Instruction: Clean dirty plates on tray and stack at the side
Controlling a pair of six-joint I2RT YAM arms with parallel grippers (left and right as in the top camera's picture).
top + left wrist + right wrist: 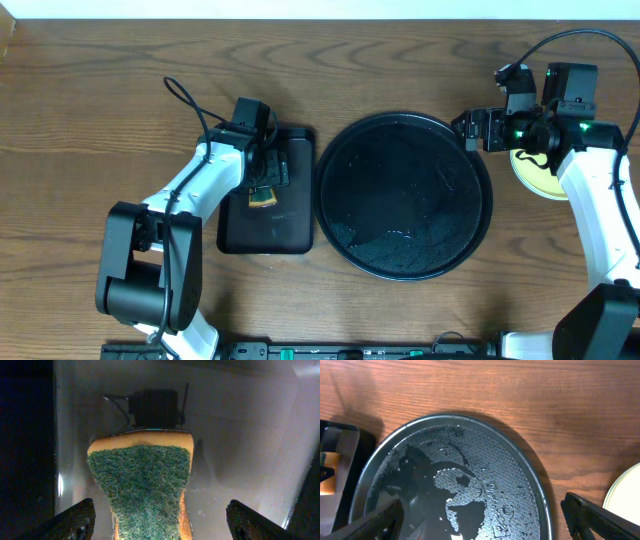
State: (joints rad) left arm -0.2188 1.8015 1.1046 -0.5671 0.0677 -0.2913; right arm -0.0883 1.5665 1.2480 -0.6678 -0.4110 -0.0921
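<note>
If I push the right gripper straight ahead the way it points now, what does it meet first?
Most likely the round black tray, on its wet floor: the open right gripper aims there, nothing between. Depth unclear.

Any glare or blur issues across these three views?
Overhead: sharp, evenly lit; wet patches glint on the round tray. Left wrist: sponge crisp, rectangular tray washed grey by glare, left edge nearly black. Right wrist: tabletop and tray sharp, water film shines; right gripper's fingertips look soft at the bottom corners.
</note>
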